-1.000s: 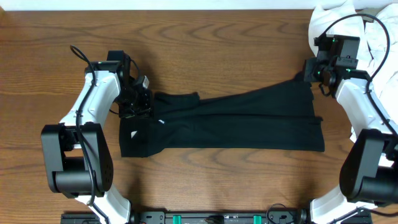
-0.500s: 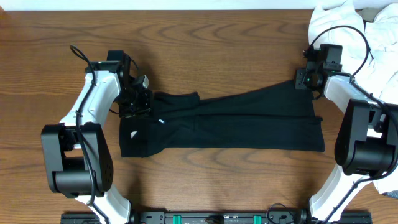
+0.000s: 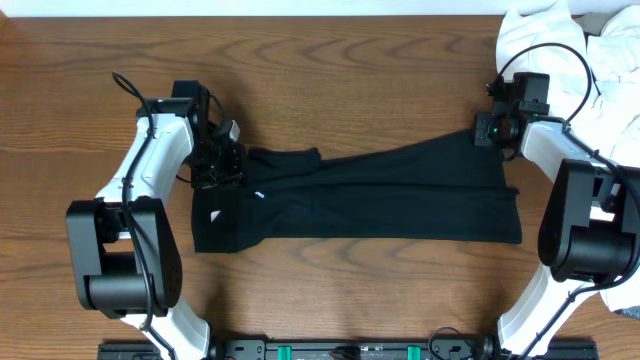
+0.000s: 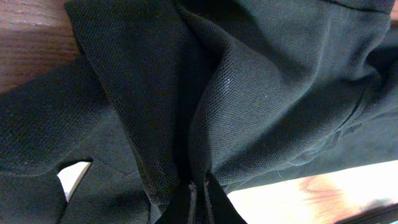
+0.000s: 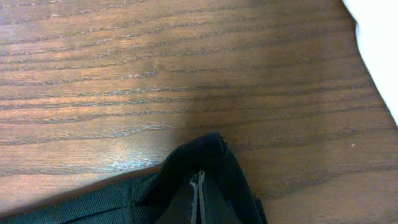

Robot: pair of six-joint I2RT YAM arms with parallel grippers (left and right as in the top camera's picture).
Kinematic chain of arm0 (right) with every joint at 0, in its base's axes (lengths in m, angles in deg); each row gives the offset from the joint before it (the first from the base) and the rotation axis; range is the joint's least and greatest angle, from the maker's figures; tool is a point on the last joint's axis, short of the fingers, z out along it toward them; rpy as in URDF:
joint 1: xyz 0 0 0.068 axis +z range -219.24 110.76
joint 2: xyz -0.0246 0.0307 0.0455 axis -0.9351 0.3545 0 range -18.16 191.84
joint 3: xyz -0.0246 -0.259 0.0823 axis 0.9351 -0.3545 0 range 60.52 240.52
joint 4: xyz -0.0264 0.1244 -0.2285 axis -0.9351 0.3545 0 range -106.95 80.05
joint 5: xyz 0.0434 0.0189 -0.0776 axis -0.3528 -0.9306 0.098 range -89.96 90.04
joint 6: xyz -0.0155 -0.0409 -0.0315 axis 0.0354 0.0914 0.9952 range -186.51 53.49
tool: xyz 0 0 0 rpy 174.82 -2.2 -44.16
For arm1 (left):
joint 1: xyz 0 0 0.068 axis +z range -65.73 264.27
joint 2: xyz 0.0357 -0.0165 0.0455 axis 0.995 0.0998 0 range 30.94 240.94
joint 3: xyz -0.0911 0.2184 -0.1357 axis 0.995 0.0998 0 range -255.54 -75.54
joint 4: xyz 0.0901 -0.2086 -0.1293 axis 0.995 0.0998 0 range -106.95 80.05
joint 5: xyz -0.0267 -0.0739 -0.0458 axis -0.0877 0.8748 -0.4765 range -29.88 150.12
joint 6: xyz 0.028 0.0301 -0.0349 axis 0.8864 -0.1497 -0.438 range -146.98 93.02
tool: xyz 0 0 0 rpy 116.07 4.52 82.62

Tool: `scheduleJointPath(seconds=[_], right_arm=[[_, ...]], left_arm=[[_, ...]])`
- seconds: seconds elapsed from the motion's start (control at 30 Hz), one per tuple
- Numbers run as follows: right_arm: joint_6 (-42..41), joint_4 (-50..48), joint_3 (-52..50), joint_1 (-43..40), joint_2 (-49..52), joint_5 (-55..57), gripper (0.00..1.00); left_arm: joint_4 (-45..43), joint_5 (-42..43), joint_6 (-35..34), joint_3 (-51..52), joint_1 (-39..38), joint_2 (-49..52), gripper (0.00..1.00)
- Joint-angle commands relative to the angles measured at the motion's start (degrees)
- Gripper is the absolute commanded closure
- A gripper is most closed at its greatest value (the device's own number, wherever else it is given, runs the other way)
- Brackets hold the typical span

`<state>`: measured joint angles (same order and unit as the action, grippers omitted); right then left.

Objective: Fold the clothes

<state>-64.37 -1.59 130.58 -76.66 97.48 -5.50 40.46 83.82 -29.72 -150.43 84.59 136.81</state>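
— Where are the clothes right now?
— I've got one black garment [image 3: 370, 195], stretched lengthways across the middle of the desk [image 3: 330, 60], with its left end bunched up. Near that end I count one white tag [image 3: 218, 215] and one small logo print [image 3: 258, 195]. The print is too small for me to read.
— And the end effectors?
— Two. My left end effector [image 4: 198, 202] is clamped shut on a ridge of the black fabric at the upper-left corner. That wrist view sits so close that cloth nearly fills it. My right end effector [image 5: 199, 198] is pinched closed on the upper-right corner, and only its tips show at the bottom edge.
— Anything else?
— White garments [image 3: 545, 35] heaped at the desk's top-right corner and cut off by the frame. I can't count them.
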Motion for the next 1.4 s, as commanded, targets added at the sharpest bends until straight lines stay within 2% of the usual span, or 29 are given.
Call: scheduleJointPath(seconds=[0.0, 0.13, 1.0, 1.37], right_arm=[[0.1, -0.2, 0.4, 0.3, -1.0, 0.2, 0.99], [0.0, -1.5, 0.4, 0.1, -3.7, 0.2, 0.89], [0.1, -4.0, 0.4, 0.0, -1.2, 2.1, 0.85], [0.1, 0.9, 0.4, -0.1, -0.2, 2.1, 0.8]], left_arm=[[0.2, -0.8, 0.7, 0.0, 0.5, -0.3, 0.94], [0.2, -0.8, 0.7, 0.0, 0.5, -0.3, 0.94], [0.2, -0.8, 0.5, 0.0, 0.5, -0.3, 0.94], [0.2, -0.8, 0.5, 0.0, 0.5, -0.3, 0.94]])
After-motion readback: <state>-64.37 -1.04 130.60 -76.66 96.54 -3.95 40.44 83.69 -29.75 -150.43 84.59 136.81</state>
